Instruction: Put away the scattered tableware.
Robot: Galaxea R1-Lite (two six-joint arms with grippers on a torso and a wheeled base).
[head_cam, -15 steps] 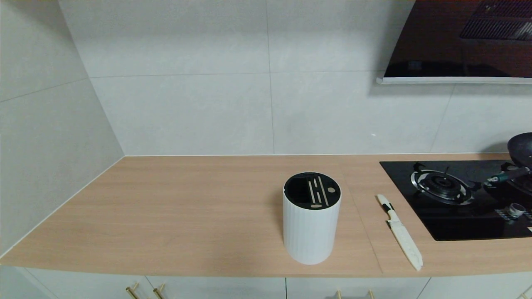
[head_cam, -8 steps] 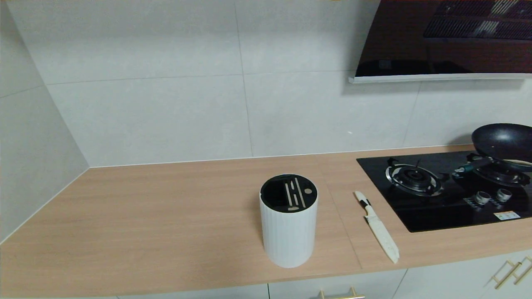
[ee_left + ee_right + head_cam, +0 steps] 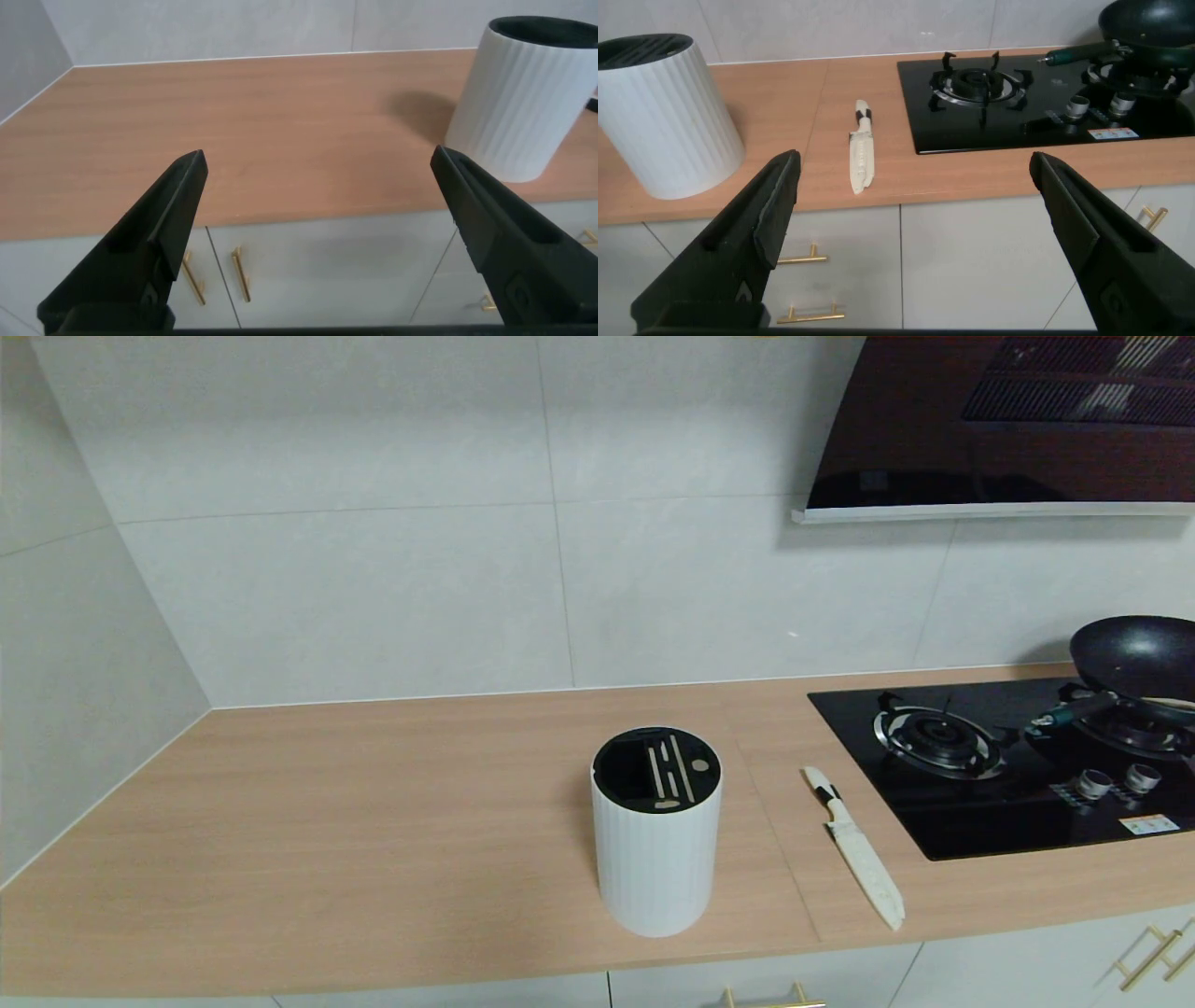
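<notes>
Wood-grain countertop (image 3: 373,821) runs the full width under a grey tiled wall (image 3: 373,588). Dark range hood (image 3: 1008,420) at 1 o'clock in the head view. Below it, a black glass gas hob (image 3: 990,803) is set into the counter at 3 o'clock. A black wok (image 3: 1134,658) sits on its far burner, with two knobs near the hob's front edge. White cabinet fronts (image 3: 990,261) with brass handles lie under the counter. Left gripper (image 3: 318,159): jaws released and spread wide, held out in front of the counter's front edge, well apart from the holder. Right gripper (image 3: 913,161): jaws likewise released and spread wide, out in front of the counter edge, facing knife and hob. Holder (image 3: 657,840): white ribbed cylinder, upright, near the counter's front edge at about 6 o'clock in the head view. Its black top insert has narrow slots and one larger open compartment. Knife (image 3: 854,845): lies flat on the counter at 3 o'clock from the holder, between holder and hob, touching neither. Pale cream handle with a black band where it meets the blade; the blade is off-white and faintly speckled. Handle end points to 11 o'clock toward the wall, tip to 5 o'clock, close to the front edge.
</notes>
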